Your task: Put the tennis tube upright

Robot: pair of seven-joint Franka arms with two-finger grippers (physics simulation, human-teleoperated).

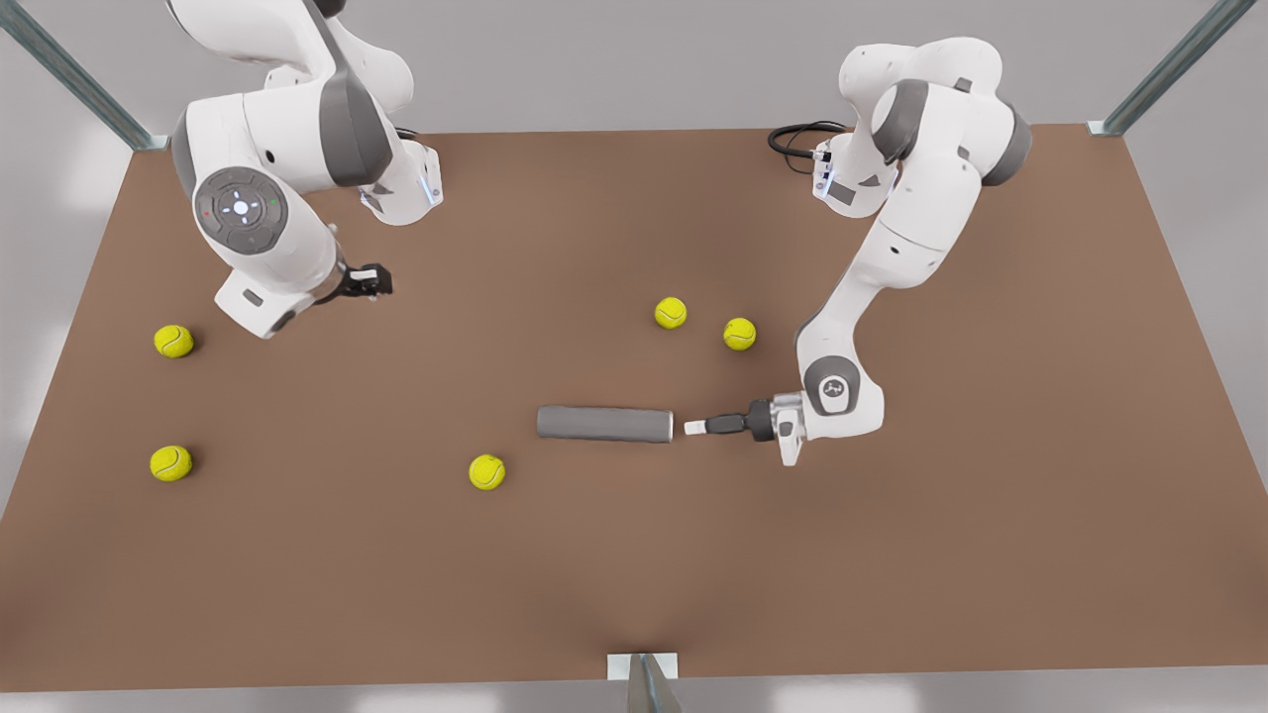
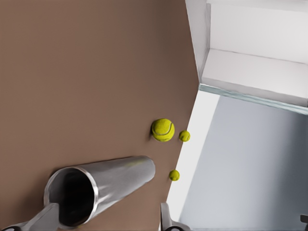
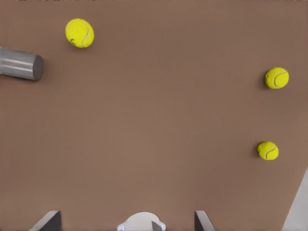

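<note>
- Front view: tube point(image 1: 604, 423) lies flat on its side on the brown table point(image 1: 892, 555), about mid-table, long axis running left-right.
- Tube's lighter silvery rim is at the front view's right end, and its plain grey end points to the front view's left.
- Left gripper point(image 1: 695, 428) is low over the table at the front view's right, lying level and aimed at the rim end. Its tip is just beside the rim with a small gap, not touching.
- Left wrist view: the tube's dark open mouth is close up. Fingers point(image 2: 45, 217) stand apart on either side with nothing between them, so the gripper is open and empty. Whether one finger touches the rim cannot be told.
- Right gripper point(image 1: 374, 282) is at the front view's left, far side, held above the table and well apart from the tube; that arm waits.
- Right wrist view: its fingers point(image 3: 48, 221) are spread wide over bare table, open and holding nothing. The tube's closed grey end shows far off.
- Five balls lie loose on the table: two point(image 1: 671, 313) point(image 1: 739, 334) near each other beyond the tube, one point(image 1: 486, 471) on its near side, and two point(image 1: 173, 341) point(image 1: 170, 462) by the front view's left edge.
- No ball touches the tube.
</note>
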